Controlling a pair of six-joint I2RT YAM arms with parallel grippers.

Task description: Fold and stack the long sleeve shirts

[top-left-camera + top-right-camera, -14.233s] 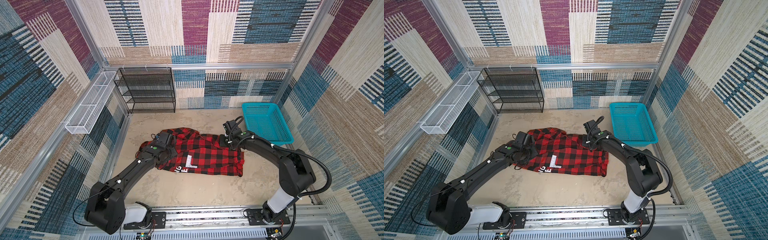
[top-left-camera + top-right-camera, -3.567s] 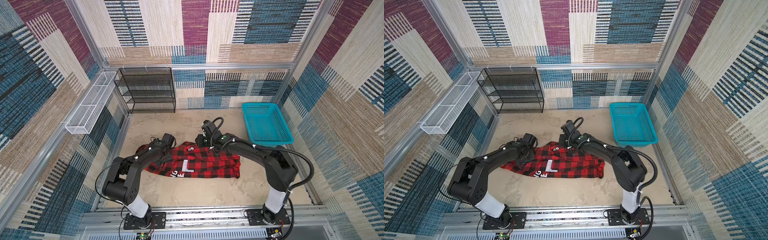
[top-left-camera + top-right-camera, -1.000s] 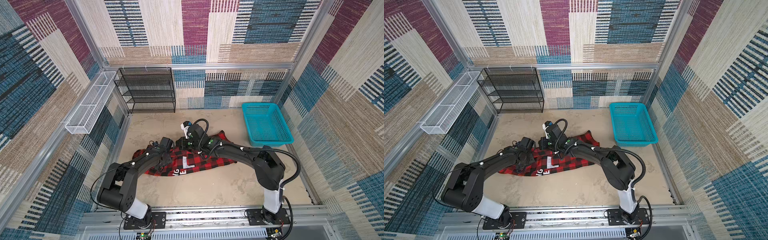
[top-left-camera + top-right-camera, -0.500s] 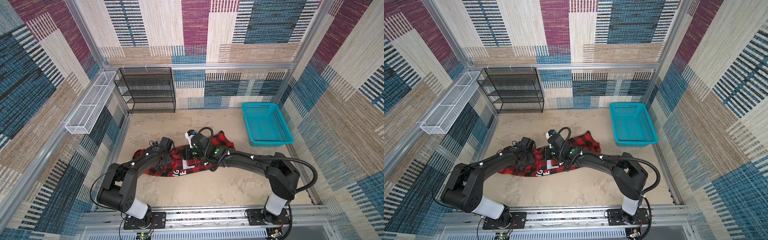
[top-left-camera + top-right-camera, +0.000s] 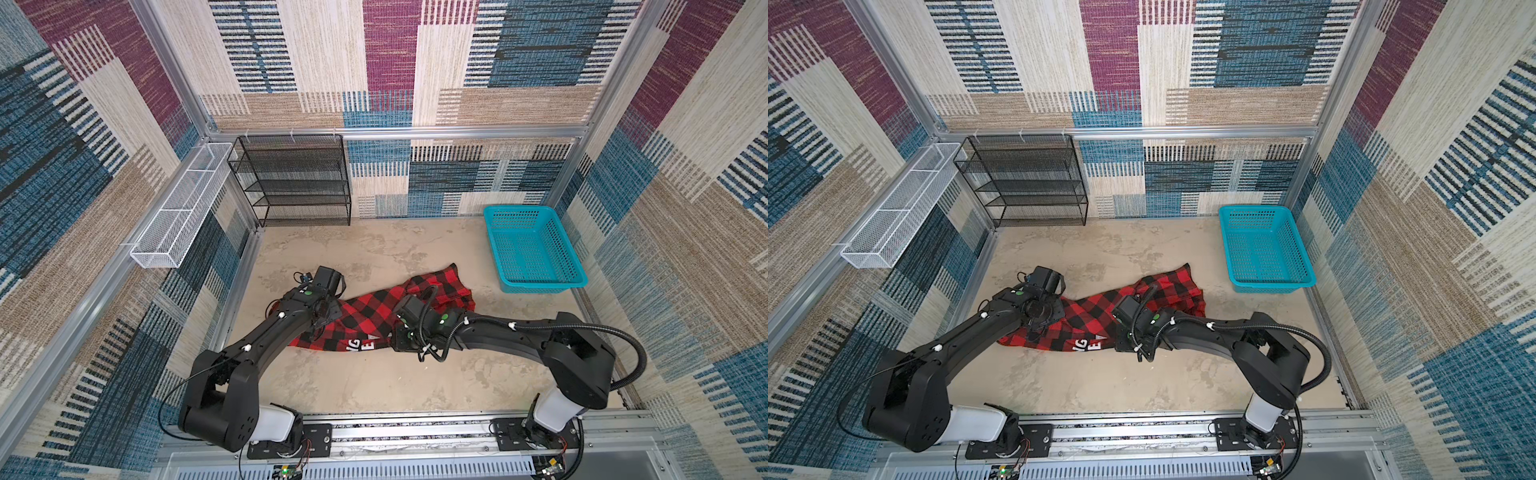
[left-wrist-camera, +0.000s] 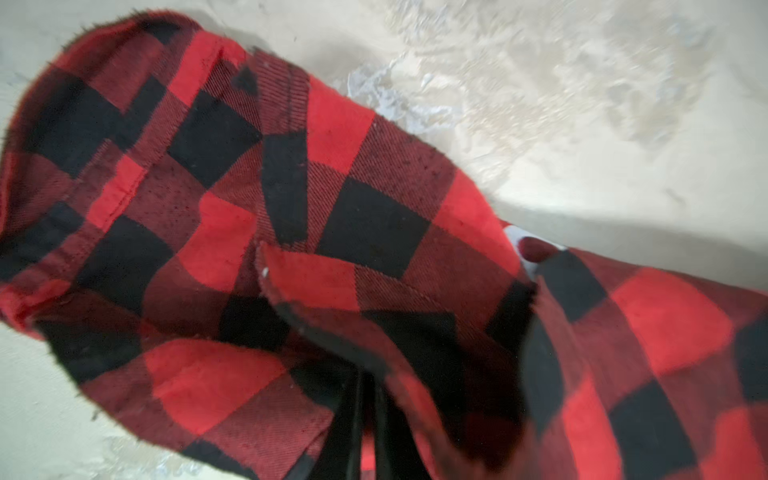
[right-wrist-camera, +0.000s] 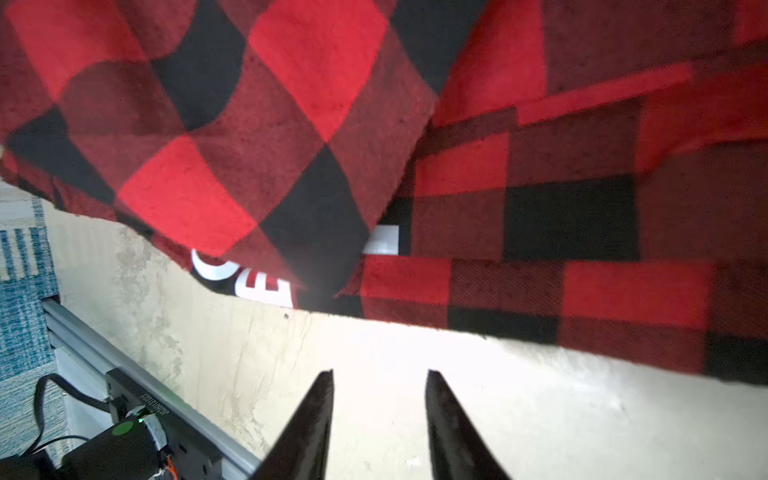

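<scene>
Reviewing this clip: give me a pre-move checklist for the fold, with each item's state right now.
1. Right end effector free: ok, jaws apart, nothing between them, over bare tabletop beside the shirt.
2. Left end effector gripping shirt: ok, shut on plaid cloth.
3. Shirt lying flat: not ok, bunched and skewed, white lettering partly covered.
4. Teal basket clear of shirt: ok, standing apart.
5. Second shirt for stacking: cannot tell, none in view.
</scene>
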